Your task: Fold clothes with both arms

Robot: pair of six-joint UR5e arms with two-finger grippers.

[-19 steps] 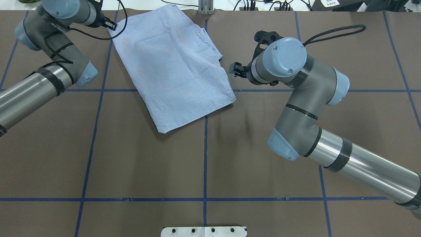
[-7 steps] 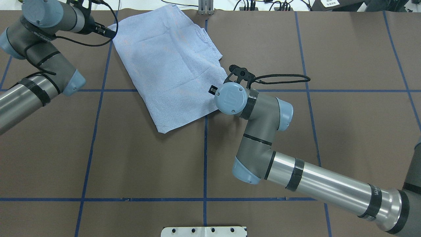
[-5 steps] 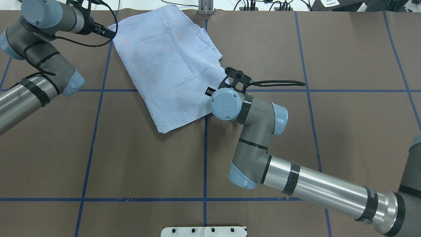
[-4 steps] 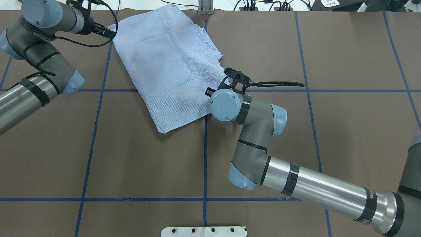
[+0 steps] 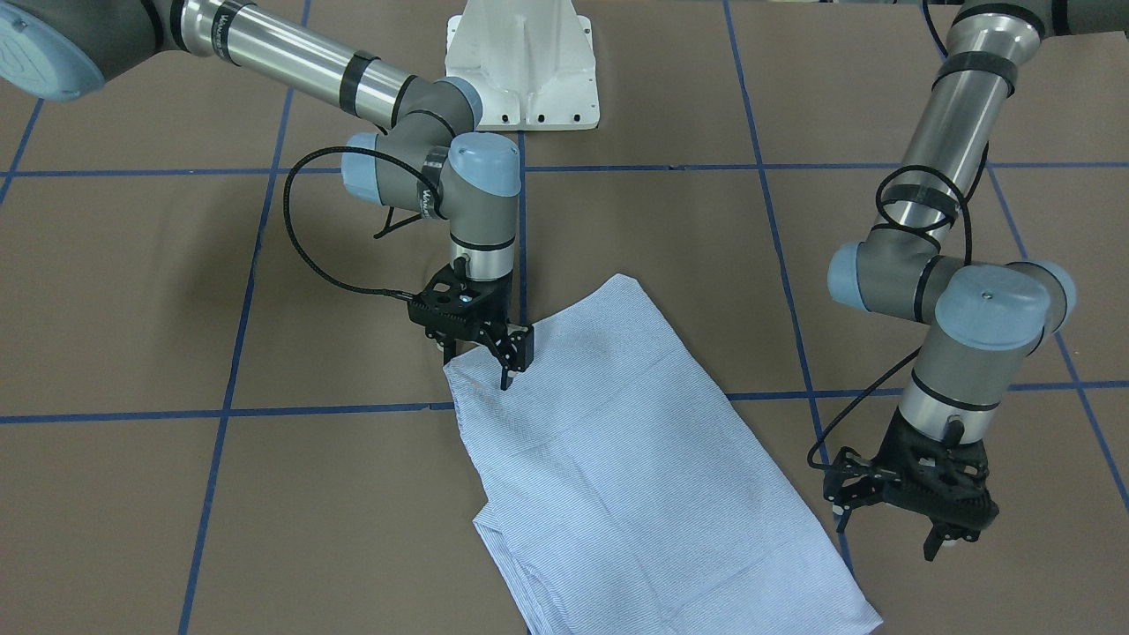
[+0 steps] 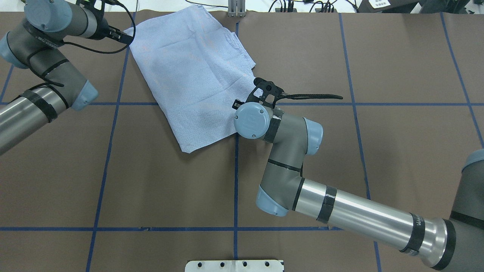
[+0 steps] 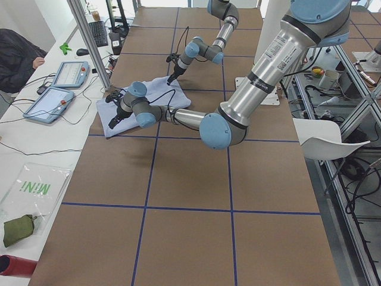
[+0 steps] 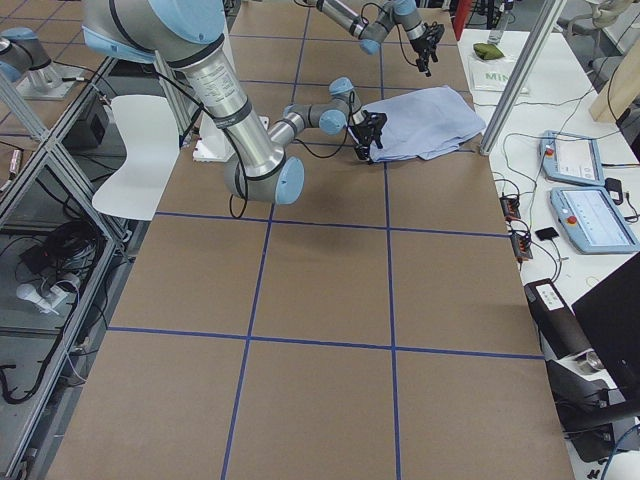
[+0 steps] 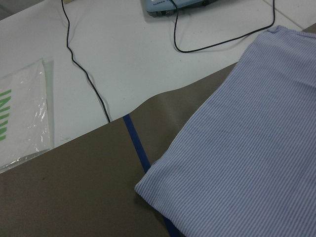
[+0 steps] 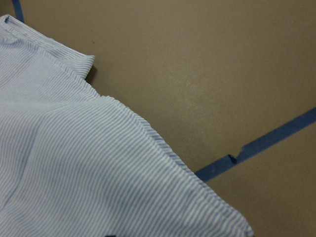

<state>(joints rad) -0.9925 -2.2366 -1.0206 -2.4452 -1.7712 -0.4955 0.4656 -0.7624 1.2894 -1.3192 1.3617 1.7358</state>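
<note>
The light blue striped shirt lies folded flat at the far middle of the table; it also shows in the front view. My right gripper points down at the shirt's near right corner, jaws open, one finger over the cloth and the other at its edge. In the overhead view my right wrist hides most of it. My left gripper is open and empty, just off the shirt's far left corner, above the table. The left wrist view shows that corner; the right wrist view shows a shirt hem.
The white pedestal base stands at the robot's side. Blue tape lines grid the brown table. Beyond the far edge are teach pendants, black cables and a plastic bag on a white surface.
My right arm has swung left and down from beside the shirt to its near right corner. My left gripper shifted slightly early on, then held. The shirt has not moved.
</note>
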